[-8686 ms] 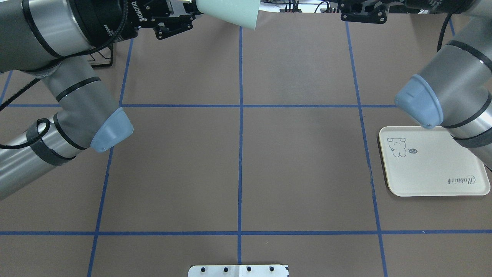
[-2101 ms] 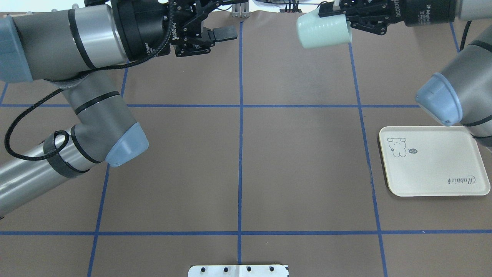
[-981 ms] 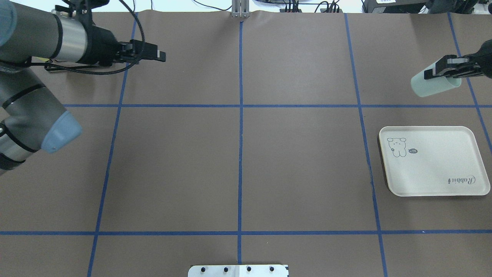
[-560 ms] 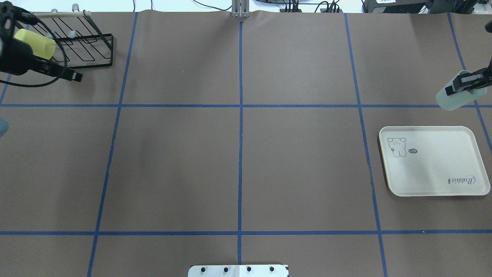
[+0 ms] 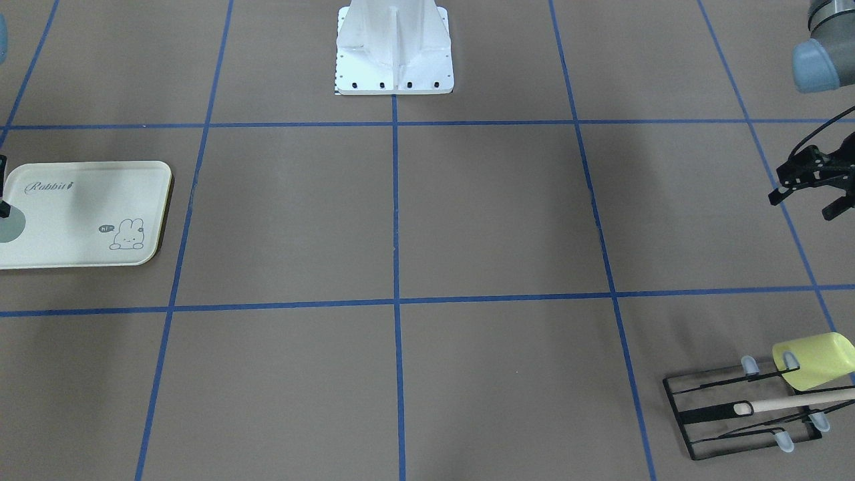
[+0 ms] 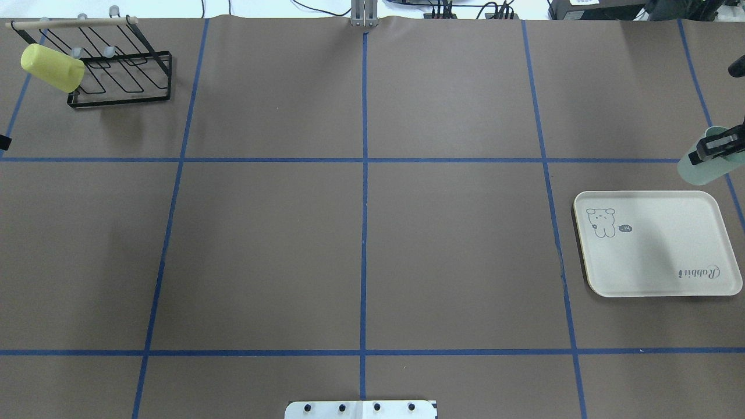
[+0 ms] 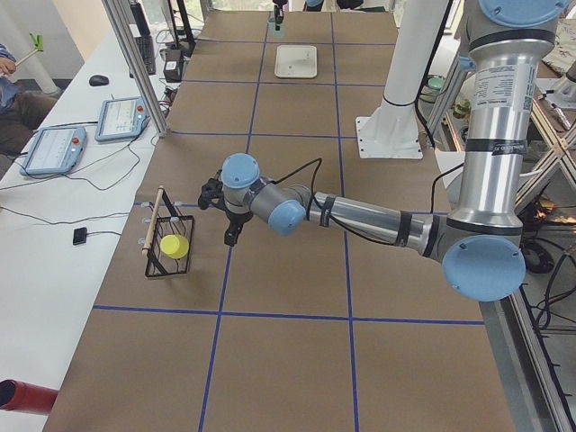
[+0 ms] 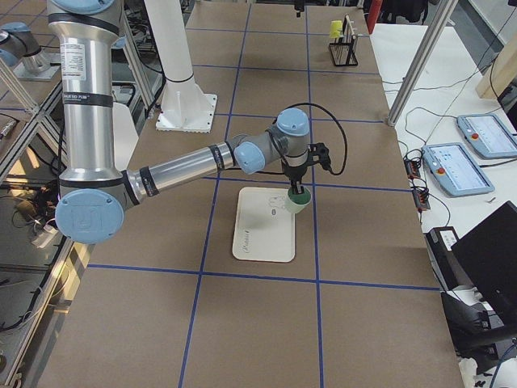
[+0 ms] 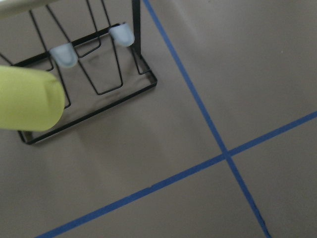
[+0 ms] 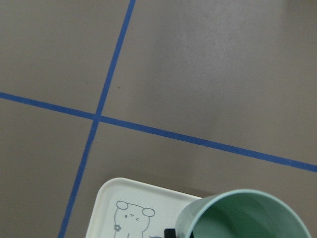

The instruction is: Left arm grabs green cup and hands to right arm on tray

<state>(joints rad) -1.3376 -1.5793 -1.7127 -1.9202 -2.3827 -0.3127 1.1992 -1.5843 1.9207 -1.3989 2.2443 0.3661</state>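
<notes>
Right gripper (image 6: 705,152), clamped on green cup (image 6: 698,172): we lower it upright, over tray (image 6: 652,273) edge, releasing once seated

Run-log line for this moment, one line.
phase: placing | right gripper: shut on green cup, over tray edge | left gripper: open, empty, near rack | handover: done
</notes>
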